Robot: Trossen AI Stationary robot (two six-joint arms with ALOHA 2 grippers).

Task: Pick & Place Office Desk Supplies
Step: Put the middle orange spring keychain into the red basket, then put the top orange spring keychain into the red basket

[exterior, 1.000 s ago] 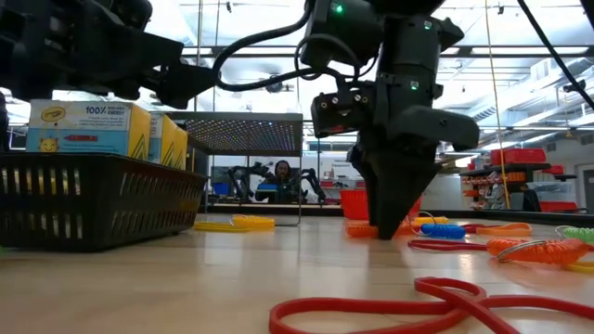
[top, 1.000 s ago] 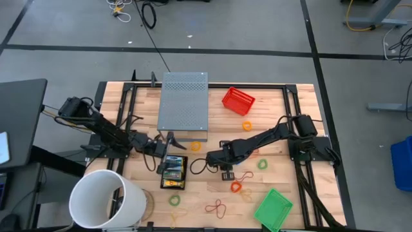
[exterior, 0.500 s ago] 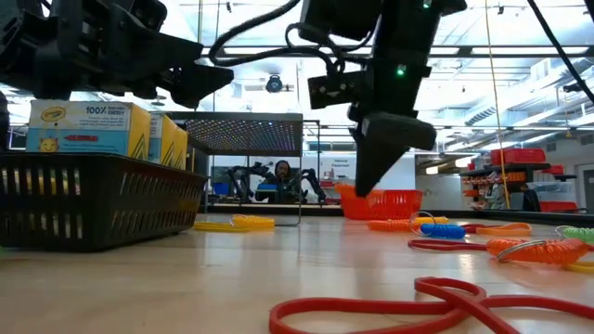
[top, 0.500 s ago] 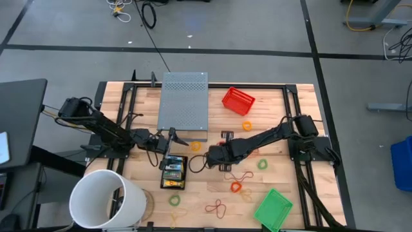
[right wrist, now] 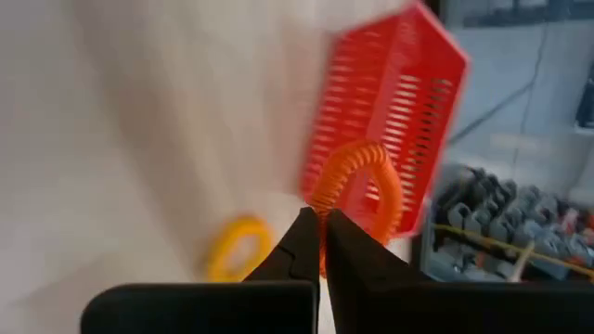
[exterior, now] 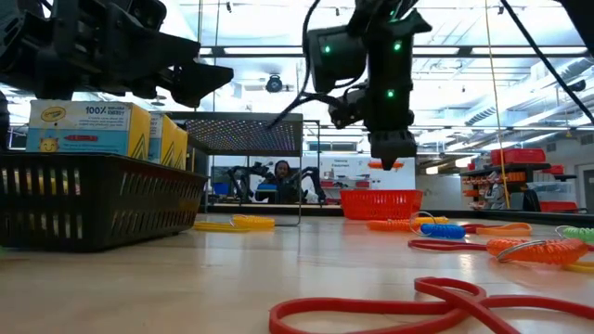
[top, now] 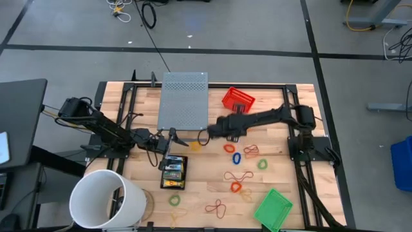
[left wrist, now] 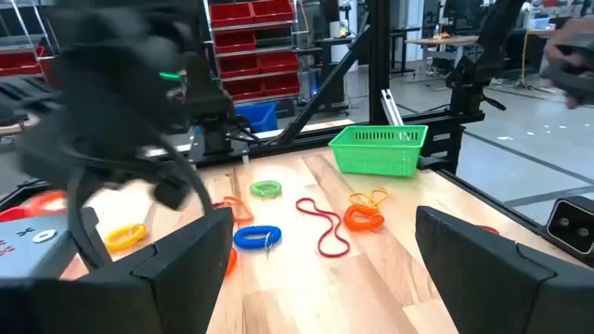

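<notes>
An orange coil band [right wrist: 357, 190] hangs clenched in the right gripper's [right wrist: 318, 225] fingers, raised near the red basket [top: 238, 100]. Crayon boxes [top: 174, 171] already sit in the black basket [exterior: 93, 199]; many bands [top: 239, 175] remain loose on the surface [top: 290, 174]. The left gripper [top: 172, 138] hovers released just beside the black basket.

Orange coil loop [right wrist: 357, 186], red slotted basket [top: 238, 100], green basket [top: 273, 207] (same slotted pattern), yellow-and-green boxes [exterior: 93, 127], pale wood worktop [top: 270, 135].
</notes>
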